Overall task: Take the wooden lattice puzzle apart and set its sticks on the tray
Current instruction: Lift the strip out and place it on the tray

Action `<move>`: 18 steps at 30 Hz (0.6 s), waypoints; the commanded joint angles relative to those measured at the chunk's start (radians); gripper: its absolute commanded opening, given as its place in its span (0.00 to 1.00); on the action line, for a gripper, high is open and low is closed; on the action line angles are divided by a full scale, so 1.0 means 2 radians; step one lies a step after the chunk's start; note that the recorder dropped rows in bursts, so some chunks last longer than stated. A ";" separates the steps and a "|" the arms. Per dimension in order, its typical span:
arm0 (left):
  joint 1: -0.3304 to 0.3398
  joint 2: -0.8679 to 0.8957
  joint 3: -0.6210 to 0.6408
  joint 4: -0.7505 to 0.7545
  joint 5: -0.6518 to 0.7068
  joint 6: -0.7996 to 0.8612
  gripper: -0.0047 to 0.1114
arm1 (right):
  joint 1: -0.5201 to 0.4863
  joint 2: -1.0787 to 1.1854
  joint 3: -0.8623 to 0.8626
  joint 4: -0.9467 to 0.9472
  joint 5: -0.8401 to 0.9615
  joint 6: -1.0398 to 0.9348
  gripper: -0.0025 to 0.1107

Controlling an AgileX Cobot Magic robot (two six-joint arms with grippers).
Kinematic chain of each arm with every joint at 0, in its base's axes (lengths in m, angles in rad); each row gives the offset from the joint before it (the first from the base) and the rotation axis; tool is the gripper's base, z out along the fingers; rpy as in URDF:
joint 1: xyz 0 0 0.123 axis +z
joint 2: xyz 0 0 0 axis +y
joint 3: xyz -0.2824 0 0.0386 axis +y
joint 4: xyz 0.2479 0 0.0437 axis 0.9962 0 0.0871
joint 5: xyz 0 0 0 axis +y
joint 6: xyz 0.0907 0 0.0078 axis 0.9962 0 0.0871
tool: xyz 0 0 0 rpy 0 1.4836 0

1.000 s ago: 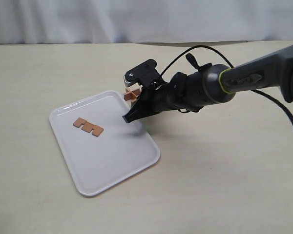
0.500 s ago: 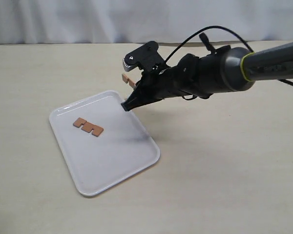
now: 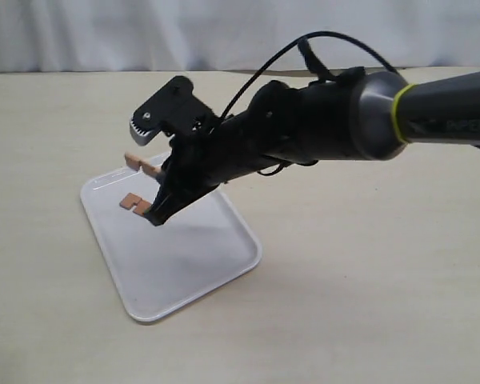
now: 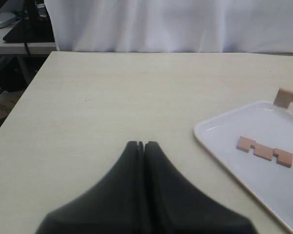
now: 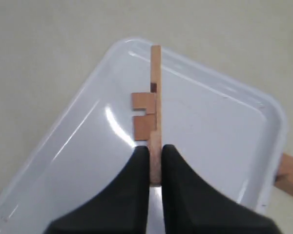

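My right gripper is shut on one reddish-brown stick and holds it in the air over the far left part of the white tray. In the right wrist view that stick stands edge-on between the fingers. Under it another notched stick lies flat on the tray; it also shows as the stick. The rest of the lattice puzzle is hidden behind the arm in the exterior view. A wooden piece lies just off the tray's rim. My left gripper is shut and empty over bare table.
The right arm and its black cable stretch from the right across the tabletop to the tray. A white curtain closes off the back. Beyond the table's far left edge stand another desk and dark stands.
The right gripper lifted a stick away from the puzzle by the tray's far corner and carried it left over the tray. The left gripper shows no change.
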 commanded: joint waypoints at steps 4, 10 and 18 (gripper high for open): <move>-0.004 -0.001 0.001 0.000 -0.009 0.000 0.04 | 0.002 0.073 -0.072 0.021 0.151 -0.009 0.06; -0.004 -0.001 0.001 0.000 -0.009 0.000 0.04 | 0.002 0.119 -0.109 0.034 0.191 -0.007 0.06; -0.004 -0.001 0.001 0.000 -0.009 0.000 0.04 | 0.002 0.117 -0.120 0.009 0.192 0.019 0.37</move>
